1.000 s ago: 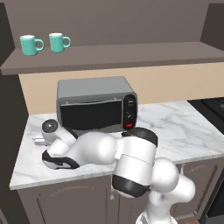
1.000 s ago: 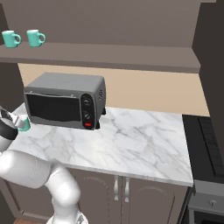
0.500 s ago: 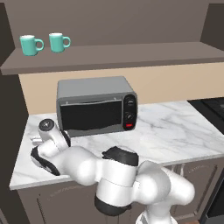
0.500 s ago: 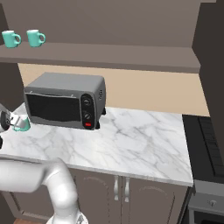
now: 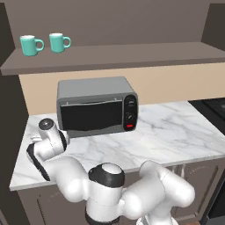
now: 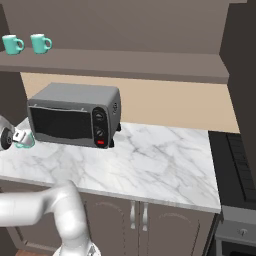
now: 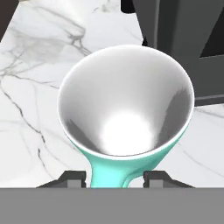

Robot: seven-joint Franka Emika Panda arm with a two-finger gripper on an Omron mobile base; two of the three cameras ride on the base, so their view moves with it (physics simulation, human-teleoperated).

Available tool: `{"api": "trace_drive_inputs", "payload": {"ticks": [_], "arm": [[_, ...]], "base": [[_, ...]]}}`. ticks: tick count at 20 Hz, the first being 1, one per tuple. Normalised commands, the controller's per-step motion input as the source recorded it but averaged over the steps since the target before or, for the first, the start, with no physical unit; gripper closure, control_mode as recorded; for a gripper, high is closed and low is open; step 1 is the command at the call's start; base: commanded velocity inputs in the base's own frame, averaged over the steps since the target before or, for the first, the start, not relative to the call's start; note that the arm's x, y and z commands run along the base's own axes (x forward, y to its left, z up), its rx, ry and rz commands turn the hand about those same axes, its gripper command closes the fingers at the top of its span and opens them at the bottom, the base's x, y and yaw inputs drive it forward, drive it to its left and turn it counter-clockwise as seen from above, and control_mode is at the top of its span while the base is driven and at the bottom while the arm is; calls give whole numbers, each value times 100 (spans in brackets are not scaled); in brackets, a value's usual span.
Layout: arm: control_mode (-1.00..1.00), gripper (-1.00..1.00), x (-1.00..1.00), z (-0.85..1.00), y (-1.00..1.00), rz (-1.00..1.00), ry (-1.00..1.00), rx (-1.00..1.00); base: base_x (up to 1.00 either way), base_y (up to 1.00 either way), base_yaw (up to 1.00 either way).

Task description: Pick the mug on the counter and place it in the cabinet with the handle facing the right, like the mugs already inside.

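The mug [image 7: 127,105] stands upright on the white marble counter [image 7: 30,87], seen from above with its white inside showing. Its teal handle [image 7: 111,173] points toward the hand. My gripper [image 7: 114,177] straddles that handle, one dark fingertip [image 7: 73,177] on each side, narrow gaps still showing. In the right base view the mug [image 6: 26,142] peeks out teal beside my gripper [image 6: 18,135] at the counter's far left, by the oven. From the left base, my white hand [image 5: 47,132] covers it. The cabinet shelf [image 5: 132,55] runs above.
Two teal mugs [image 5: 31,45] [image 5: 58,42] stand at the shelf's left end, handles to the right. A grey toaster oven [image 5: 96,107] sits on the counter [image 6: 150,160] right beside the mug. A dark stove [image 6: 240,160] borders the counter at the right.
The arm has folded lower and further left, bringing the hand down over the mug. The jaws have narrowed from wide open to close around the handle.
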Motion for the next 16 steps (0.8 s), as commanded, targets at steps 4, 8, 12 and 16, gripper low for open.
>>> {"api": "trace_drive_inputs", "payload": {"ticks": [4, 8, 12, 16], "arm": [[-100, 100, 8, -8, 1, -1, 0, 0], [-100, 100, 0, 0, 2, 0, 0, 0], [-100, 100, -8, 4, 0, 0, -3, 0], [-100, 100, -27, 25, 0, 0, -10, 0]], "base": [[0, 0, 0], [0, 0, 0], [0, 0, 0], [0, 0, 0]]}}
